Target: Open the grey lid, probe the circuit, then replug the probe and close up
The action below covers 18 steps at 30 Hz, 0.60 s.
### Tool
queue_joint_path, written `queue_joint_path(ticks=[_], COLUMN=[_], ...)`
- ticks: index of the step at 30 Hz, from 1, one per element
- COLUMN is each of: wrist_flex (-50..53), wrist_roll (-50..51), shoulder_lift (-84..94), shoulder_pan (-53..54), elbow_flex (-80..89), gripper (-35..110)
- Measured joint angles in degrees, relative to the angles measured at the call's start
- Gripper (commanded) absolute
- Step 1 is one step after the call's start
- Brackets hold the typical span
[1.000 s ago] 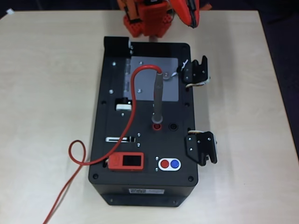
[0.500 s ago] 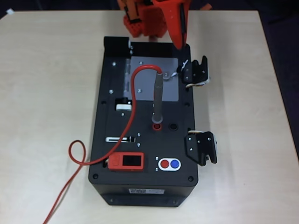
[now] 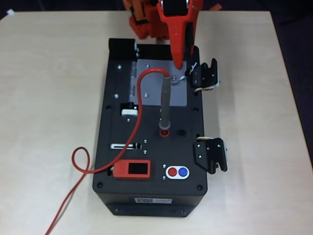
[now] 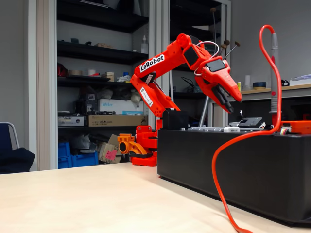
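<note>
We see the gripper (image 3: 179,61) hanging over the grey lid (image 3: 178,95), jaws partly open, holding nothing, clear of the plate in the fixed view (image 4: 234,97). The lid lies flat and shut at 12 o'clock on the black box (image 3: 110,147). The probe (image 3: 166,105) stands plugged in its red socket (image 3: 164,132). We judge the lid stiff and light (take it by the knob (image 3: 174,78)).

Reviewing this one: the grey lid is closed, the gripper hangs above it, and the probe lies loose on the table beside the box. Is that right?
Not quite. The probe is not on the table: the overhead view shows it plugged upright in the red socket on the black box. The grey lid is closed and the gripper hangs above it.
</note>
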Motion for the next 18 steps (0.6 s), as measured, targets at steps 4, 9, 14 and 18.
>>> queue_joint_path(ticks=[4, 9, 14, 18], wrist_flex=[-0.3, -1.6, -4.0, -6.0], wrist_roll=[0.0, -0.4, -2.0, -4.0], shoulder_lift=[-0.4, -2.4, -5.5, -7.6], shoulder_pan=[-0.5, -0.4, -0.5, -0.4], elbow_flex=[0.0, 0.6, 1.8, 1.8], gripper=[19, 18, 17, 17])
